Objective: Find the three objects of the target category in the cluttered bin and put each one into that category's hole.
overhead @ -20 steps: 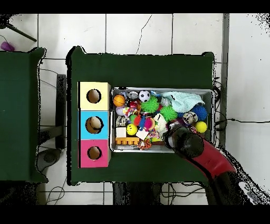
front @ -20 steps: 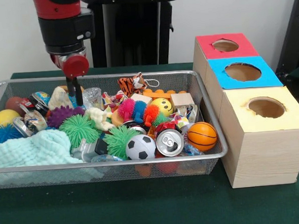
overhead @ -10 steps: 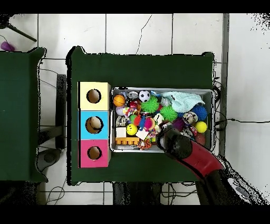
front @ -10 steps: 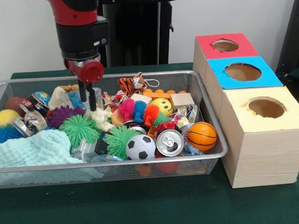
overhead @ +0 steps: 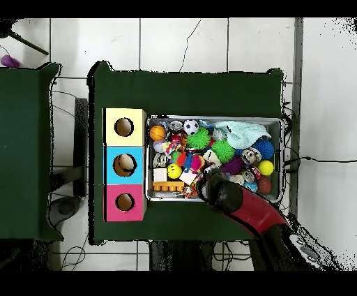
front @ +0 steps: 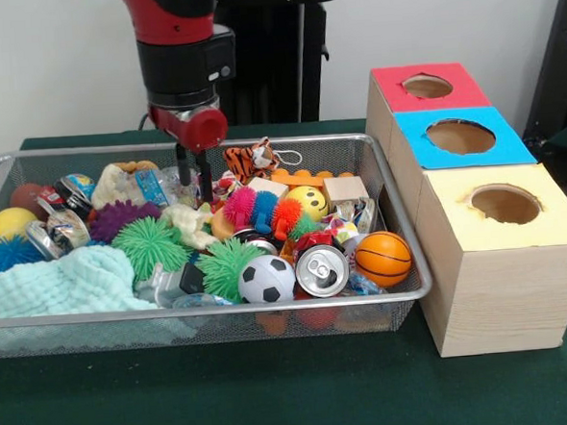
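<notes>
From above, my own arm covers my claw (front: 194,175) and the near edge of the bin (front: 212,146), so only the front view shows it: two thin dark fingers hang down with a slim gap between them, slightly apart, and I see nothing gripped. Whether the tips touch the clutter I cannot tell. Just beside them, at the far side of the bin, lies a see-through bottle with a blue label (front: 157,186), partly hidden behind my fingers and a white toy. A crushed metal can lies toward the picture's left end, next to a yellow ball (front: 11,223); a second bottle I cannot pick out for sure in the heap. The bin sits on the green counter (front: 275,396), packed with spiky balls, a soccer ball (front: 265,279), a basketball (front: 383,257), a drink can (front: 321,269), a tiger toy (front: 252,159) and a pale green cloth (front: 62,284). Beside it stand three wooden boxes, the red box (front: 420,88), blue box (front: 460,136) and yellow box (front: 504,220); overhead, something pale shows inside the blue one's hole.
</notes>
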`<state>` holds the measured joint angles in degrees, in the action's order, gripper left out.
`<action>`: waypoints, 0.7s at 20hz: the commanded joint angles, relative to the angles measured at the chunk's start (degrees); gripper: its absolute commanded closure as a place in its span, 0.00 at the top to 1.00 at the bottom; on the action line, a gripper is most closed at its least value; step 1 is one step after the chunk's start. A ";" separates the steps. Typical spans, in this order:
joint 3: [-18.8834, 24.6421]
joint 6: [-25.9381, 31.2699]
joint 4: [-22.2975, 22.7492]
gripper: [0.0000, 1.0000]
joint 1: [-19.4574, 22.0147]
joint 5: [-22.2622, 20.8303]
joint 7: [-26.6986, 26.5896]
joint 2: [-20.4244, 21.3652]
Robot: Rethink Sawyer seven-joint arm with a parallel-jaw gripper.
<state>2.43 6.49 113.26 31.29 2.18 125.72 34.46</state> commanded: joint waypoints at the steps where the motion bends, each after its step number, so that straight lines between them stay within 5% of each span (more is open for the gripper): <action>1: 0.18 3.61 2.69 1.00 -3.17 2.48 8.93 2.65; 14: -0.79 2.20 5.55 1.00 -5.54 3.52 10.11 2.63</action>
<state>2.03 6.49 116.68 26.07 2.60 125.72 37.28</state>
